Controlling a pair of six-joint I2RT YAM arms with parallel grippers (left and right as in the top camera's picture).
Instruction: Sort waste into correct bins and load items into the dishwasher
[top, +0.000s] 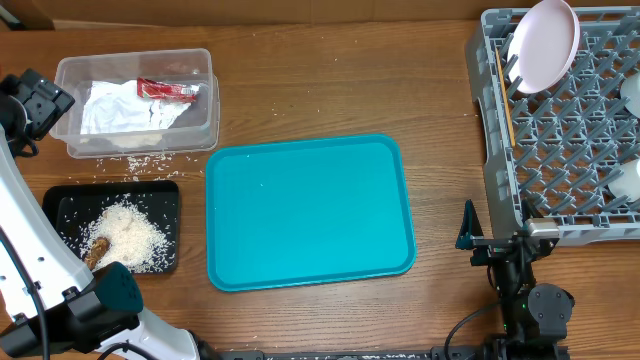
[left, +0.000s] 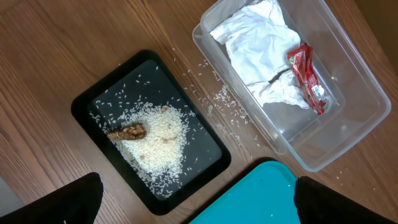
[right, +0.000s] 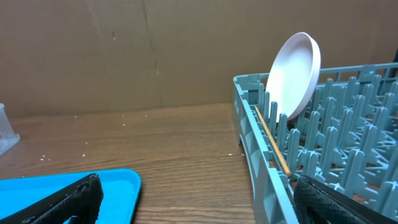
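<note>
While both claws gape wide and empty, the dish rack ahead-right of the right claw looks loaded; ahead of the left claw, between the clear tub and black tray, stray rice grains trail along the tub's long wall, left arm nearer.

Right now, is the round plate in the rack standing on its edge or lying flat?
On its edge, leaning a little: the plate rises out of the rack, face turned sideways.
</note>
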